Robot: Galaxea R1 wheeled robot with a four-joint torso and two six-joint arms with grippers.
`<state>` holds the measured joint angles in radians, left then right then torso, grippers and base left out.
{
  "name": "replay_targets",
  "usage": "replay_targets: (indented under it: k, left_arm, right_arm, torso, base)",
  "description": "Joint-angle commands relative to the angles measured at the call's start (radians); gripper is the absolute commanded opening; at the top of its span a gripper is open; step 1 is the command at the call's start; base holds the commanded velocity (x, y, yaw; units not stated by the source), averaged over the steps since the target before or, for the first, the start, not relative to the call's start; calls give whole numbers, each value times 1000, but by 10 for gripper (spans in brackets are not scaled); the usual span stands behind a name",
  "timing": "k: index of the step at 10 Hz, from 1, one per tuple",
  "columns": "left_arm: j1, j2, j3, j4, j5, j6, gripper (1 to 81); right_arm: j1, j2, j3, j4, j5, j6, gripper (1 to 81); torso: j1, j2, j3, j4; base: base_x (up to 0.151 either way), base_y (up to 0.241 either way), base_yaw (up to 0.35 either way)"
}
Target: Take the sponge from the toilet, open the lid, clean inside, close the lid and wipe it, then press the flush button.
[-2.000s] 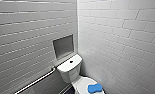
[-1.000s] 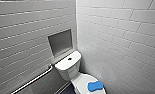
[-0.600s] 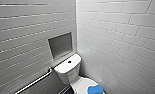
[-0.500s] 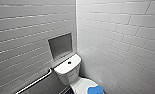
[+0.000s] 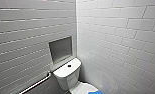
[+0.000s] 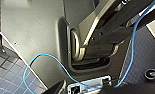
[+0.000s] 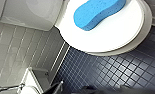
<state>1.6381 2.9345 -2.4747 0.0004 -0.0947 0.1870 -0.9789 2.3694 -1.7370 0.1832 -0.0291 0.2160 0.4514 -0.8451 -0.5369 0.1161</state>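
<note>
The blue sponge [image 7: 98,12] lies flat on the closed white lid [image 7: 110,37] of the toilet [image 5: 68,73]; nothing touches it. In the head view just an edge of the sponge [image 5: 95,92] shows, on the lid [image 5: 86,88]. The dark round flush button [image 5: 69,66] sits in the middle of the tank top. My right gripper [image 7: 75,89] hangs open above the dark tiled floor beside the bowl, apart from the sponge. My left gripper [image 6: 84,88] is open and holds nothing, close over my own grey base.
The toilet stands in a corner of white tiled walls. A recessed niche [image 5: 60,48] is set in the wall above the tank, and a metal grab bar [image 5: 36,83] runs along the wall to its left. A blue cable [image 6: 43,65] loops over my base. The floor [image 7: 105,72] is dark blue tile.
The whole head picture has shifted a little, so the toilet and sponge sit slightly lower in it. The sponge stays on the lid.
</note>
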Motion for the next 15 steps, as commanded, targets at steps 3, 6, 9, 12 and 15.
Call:
replay_targets:
  k: [3,6,9,12,15]
  left_arm:
    - [29,9,5,6,69,9,811]
    - [42,22,5,6,70,9,811]
    - [53,22,-7,-2,66,9,811]
    - [53,34,-7,0,67,9,811]
    - [53,31,-7,-7,67,9,811]
  right_arm:
    - [167,29,-24,64,-43,26,811]
    - [196,56,-61,64,-44,45,811]
    - [237,89,-77,62,-51,80,811]
    - [288,156,-137,61,-77,137,811]
    - [308,237,-249,65,-86,213,811]
  torso:
    - [97,-151,-109,0]
    - [160,-252,-203,0]
    - [230,-360,-305,0]
    - [291,-454,-276,0]
    - [358,-561,-288,0]
  base:
    - [0,0,0]
    - [0,0,0]
    - [0,0,0]
    - [0,0,0]
    - [0,0,0]
